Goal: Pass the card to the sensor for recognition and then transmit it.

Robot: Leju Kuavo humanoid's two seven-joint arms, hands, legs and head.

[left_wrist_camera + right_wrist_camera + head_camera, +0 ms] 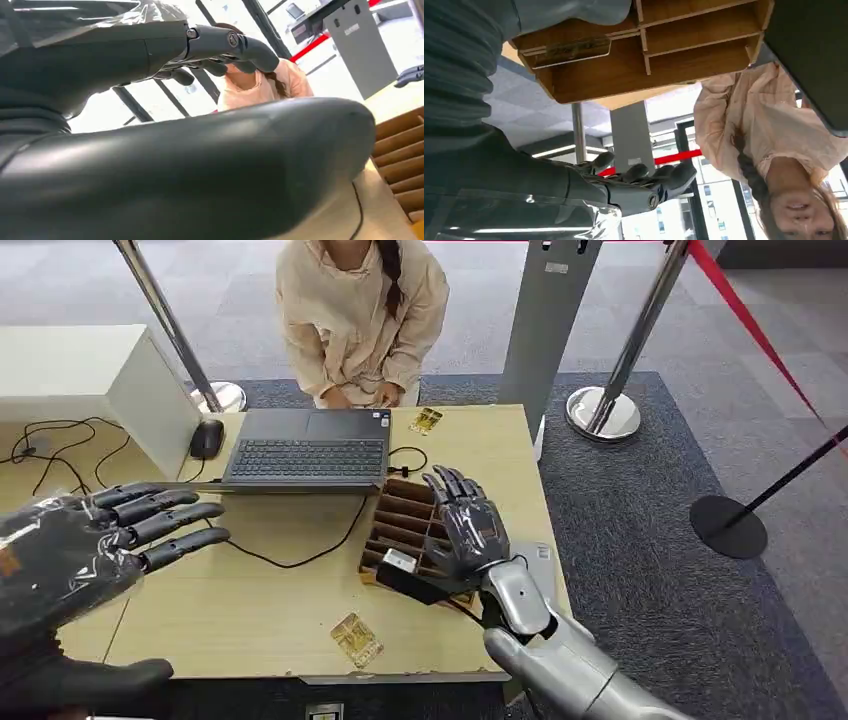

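A gold-patterned card lies flat near the table's front edge. A second card lies beside the laptop, close to the person. A third card lies in one slot of the wooden slotted box. My right hand hovers over the box's right side with fingers spread and nothing in it; its fingers also appear in the right wrist view. My left hand is raised over the table's left part, fingers apart and empty. A flat grey device lies at the table's right edge under my right forearm.
An open laptop with a mouse and black cables sits at the back. A person sits across the table. A white box stands at the left. A grey pillar and barrier posts stand to the right.
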